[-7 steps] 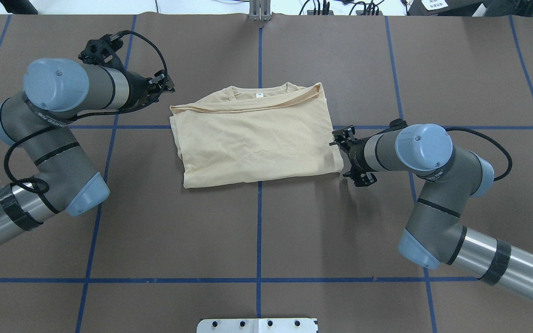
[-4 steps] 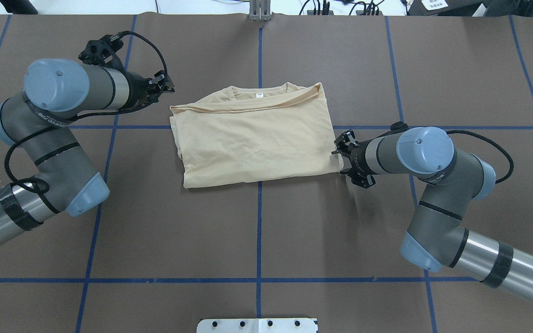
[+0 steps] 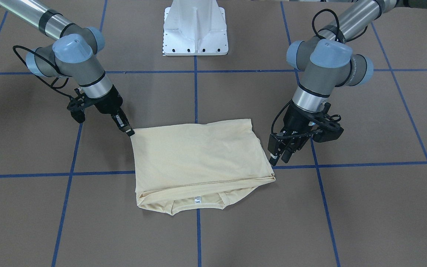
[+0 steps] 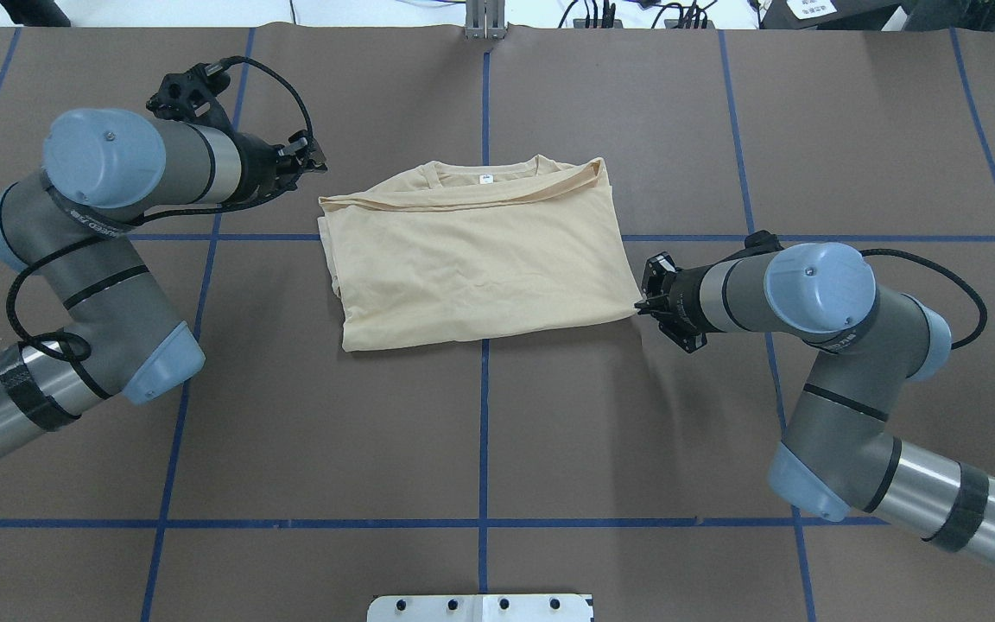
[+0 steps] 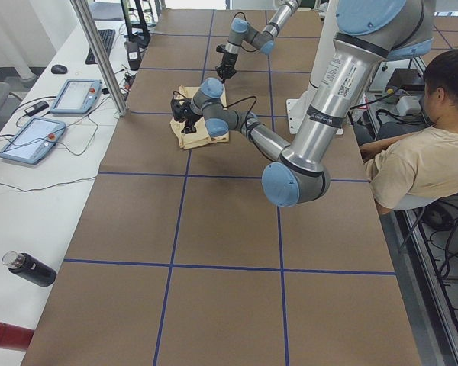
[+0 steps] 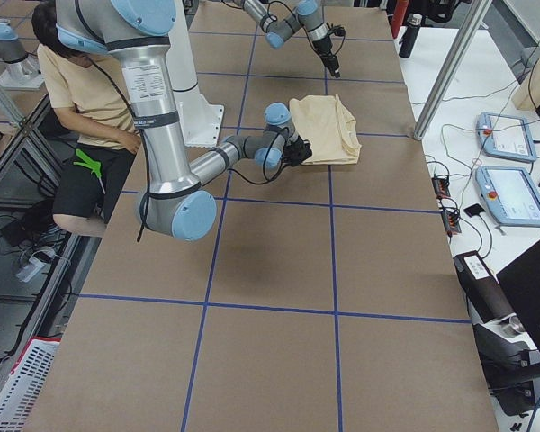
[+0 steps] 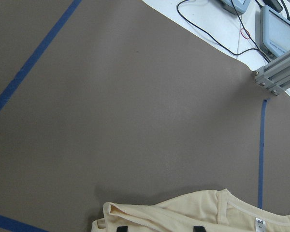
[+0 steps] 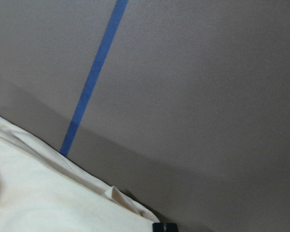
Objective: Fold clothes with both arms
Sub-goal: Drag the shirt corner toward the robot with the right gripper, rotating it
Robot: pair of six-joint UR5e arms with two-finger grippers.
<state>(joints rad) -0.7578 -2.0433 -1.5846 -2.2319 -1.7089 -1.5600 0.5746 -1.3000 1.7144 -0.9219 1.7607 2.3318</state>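
Starting with the biggest: a brown desk (image 4: pixel 480 432) ruled into squares by blue tape lines (image 4: pixel 484 389).

Then the right arm (image 4: pixel 808 285), reaching in low from its own side, wrist pointing steeply down. Right jaws pressed together and pinching the shirt's near right corner (image 3: pixel 132 134). The wrist view puts the two tips side by side with the cloth's point running into them.

Then the left arm (image 4: pixel 100 164), bent back on itself, wrist aimed at the far left corner of the shirt. Left jaws spread, holding nothing, just beside that corner and apart from the cloth.

Then the cream shirt (image 4: pixel 480 259), lying at the middle of the desk. Already folded to a rough rectangle, sleeves tucked out of sight, collar (image 4: pixel 484 171) on the side away from the robot, plain side up, no print showing.

Judged step: taking hold to pull the shirt round on the desk, one hand on and one not. Next move calls for pulling the corner toward the robot with the right jaws alone, turning the shirt. The left jaws stay empty, the shirt being pulled from the right corner alone.

Smallest last: a white neck label (image 4: pixel 484 180) inside the collar, with marks too small to read. Likewise the lettering on the arms' black bands.
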